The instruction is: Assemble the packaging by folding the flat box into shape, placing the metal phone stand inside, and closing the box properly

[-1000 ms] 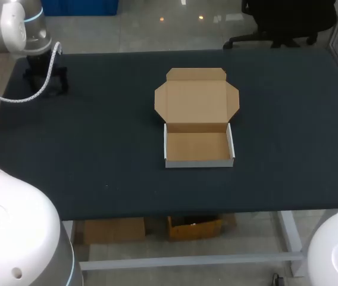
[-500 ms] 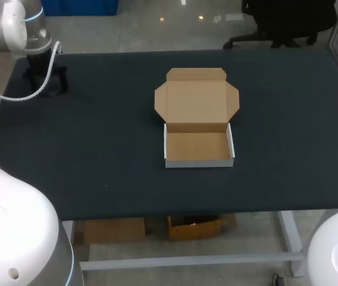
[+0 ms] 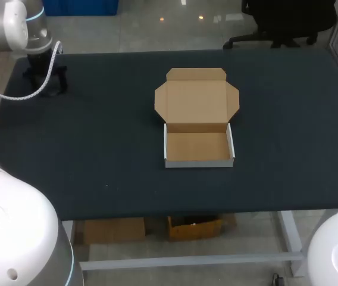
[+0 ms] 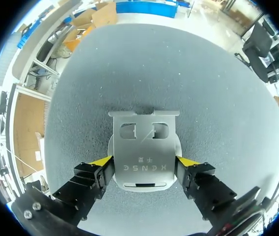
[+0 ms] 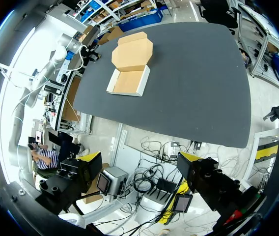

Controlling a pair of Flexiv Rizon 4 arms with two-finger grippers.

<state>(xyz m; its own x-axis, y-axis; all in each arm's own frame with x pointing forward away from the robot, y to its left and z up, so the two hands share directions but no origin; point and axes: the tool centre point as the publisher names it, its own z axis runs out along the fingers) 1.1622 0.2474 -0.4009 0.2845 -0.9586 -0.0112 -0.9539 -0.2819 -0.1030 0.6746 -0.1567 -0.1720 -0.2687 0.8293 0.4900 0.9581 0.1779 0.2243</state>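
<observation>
Left pincer point(image 4: 144, 161) tight on stand point(image 4: 144, 140) (downward)

Even overhead light is washing the dark table point(image 3: 97, 149); the open box point(image 3: 197, 146) is barely casting shadow, and the metal phone stand point(image 4: 144, 152) is gleaming softly.

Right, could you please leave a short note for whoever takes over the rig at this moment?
Left gripper: shut on the stand at the far left corner of the table.
Right gripper: open, empty, over the table's right side.
Box: mid-table, folded into shape, empty, lid lying open behind it.
Done: folding the box.
Left: carry the stand into the box, then close the lid.
</observation>
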